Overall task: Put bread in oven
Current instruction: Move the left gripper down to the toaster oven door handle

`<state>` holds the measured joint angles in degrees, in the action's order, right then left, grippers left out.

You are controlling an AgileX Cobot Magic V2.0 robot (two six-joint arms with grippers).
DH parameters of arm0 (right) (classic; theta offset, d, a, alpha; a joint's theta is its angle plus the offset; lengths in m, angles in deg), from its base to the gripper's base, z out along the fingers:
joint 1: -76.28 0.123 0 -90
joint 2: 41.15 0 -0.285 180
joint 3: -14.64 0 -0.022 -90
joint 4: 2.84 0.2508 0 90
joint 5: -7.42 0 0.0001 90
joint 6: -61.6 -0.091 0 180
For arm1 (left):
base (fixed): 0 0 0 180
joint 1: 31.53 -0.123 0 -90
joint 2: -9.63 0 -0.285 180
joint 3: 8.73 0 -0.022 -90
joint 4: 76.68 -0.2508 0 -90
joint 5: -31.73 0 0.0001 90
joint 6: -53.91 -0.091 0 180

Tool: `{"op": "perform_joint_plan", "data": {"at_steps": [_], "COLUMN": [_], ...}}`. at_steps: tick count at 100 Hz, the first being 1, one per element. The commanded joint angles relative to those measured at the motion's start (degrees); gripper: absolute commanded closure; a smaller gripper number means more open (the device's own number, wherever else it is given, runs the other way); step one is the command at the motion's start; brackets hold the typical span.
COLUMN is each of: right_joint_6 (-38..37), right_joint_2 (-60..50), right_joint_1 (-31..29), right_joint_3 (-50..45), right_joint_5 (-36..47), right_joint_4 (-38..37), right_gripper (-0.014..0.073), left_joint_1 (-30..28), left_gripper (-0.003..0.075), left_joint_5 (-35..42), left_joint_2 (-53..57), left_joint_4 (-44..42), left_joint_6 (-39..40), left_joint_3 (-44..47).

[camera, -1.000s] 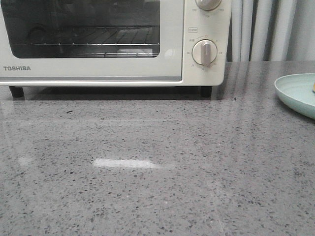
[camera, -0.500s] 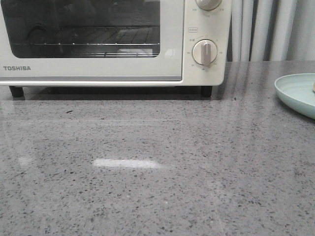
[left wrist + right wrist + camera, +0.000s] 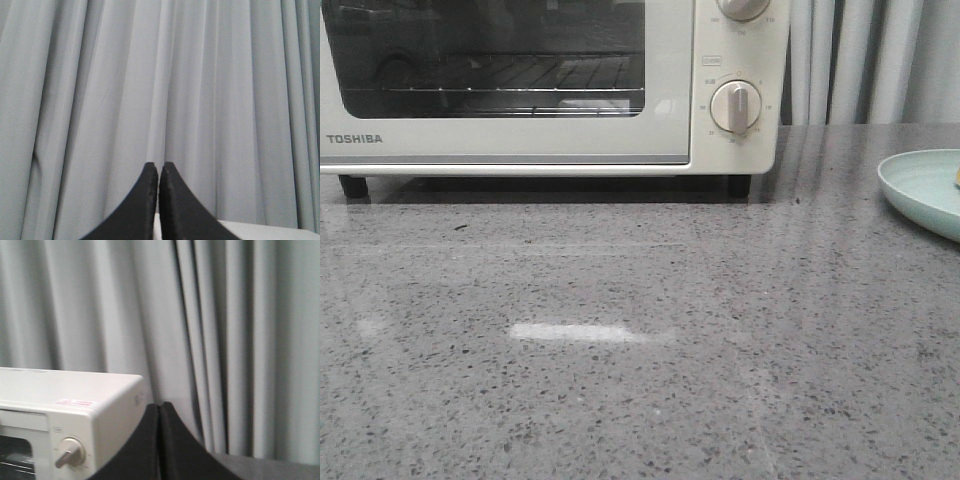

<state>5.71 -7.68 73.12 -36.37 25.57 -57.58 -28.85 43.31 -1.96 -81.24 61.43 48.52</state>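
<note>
The cream-white TOSHIBA oven [image 3: 520, 145] stands at the back left of the grey table, its glass door closed and a wire rack visible inside. Its top corner and a dial also show in the right wrist view [image 3: 75, 410]. Only a tiny yellowish sliver [image 3: 957, 178] shows on the pale green plate [image 3: 920, 190] at the right edge; I cannot tell if it is the bread. My left gripper [image 3: 158, 167] is shut and empty, facing the curtain. My right gripper [image 3: 160, 407] is shut and empty, raised beside the oven's right side. Neither gripper shows in the front view.
A grey speckled countertop [image 3: 640, 340] stretches in front of the oven. A pale grey pleated curtain [image 3: 860, 60] hangs behind the table.
</note>
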Motion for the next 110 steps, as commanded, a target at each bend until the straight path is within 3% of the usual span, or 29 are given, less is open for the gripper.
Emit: {"op": "perform_joint_plan", "data": {"at_steps": [1,11,20,35,45,58,63,81,110], "right_joint_6": [-0.09,-0.09,-0.30,-14.32,-17.60,-35.84,-38.94,-38.97,-38.82], "right_joint_2": [3.39,5.68,7.20,8.04,8.64,9.98,10.43,14.19,17.63], "right_joint_1": [0.16,0.16,0.16,0.16,0.16,0.16,0.16,0.16,0.16], "right_joint_3": [3.36,4.50,5.35,8.11,10.69,14.79,15.60,17.90,19.74], "right_joint_5": [10.79,15.77,13.40,-4.17,-12.91,-21.53,-21.38,-15.83,-11.72], "right_joint_4": [-2.18,-8.72,-10.86,-10.86,-10.30,-7.41,-7.41,-7.41,-11.11], "right_gripper": [0.0668,0.0668,0.0668,0.0657,0.0657,0.0657,0.0657,0.0657,0.0657], "left_joint_1": [-0.23,-0.23,-0.23,-0.23,-0.23,-0.23,-0.12,3.30,20.13], "left_gripper": [0.0742,0.0742,0.0742,0.0741,0.0741,0.0741,0.0741,0.0741,0.0742], "left_joint_5": [2.44,0.79,-1.90,-4.15,-3.78,-3.69,-3.69,-4.38,-7.61], "left_joint_2": [-3.44,-6.22,-9.03,-13.99,-16.65,-19.16,-19.87,-22.69,-32.82], "left_joint_4": [0.02,0.02,0.02,0.02,0.02,0.02,0.02,-0.31,-4.58], "left_joint_6": [0.45,0.45,0.45,0.45,0.45,0.45,1.04,1.23,1.23], "left_joint_3": [-4.70,-8.03,-11.04,-15.04,-16.65,-17.74,-17.74,-17.74,-18.00]}}
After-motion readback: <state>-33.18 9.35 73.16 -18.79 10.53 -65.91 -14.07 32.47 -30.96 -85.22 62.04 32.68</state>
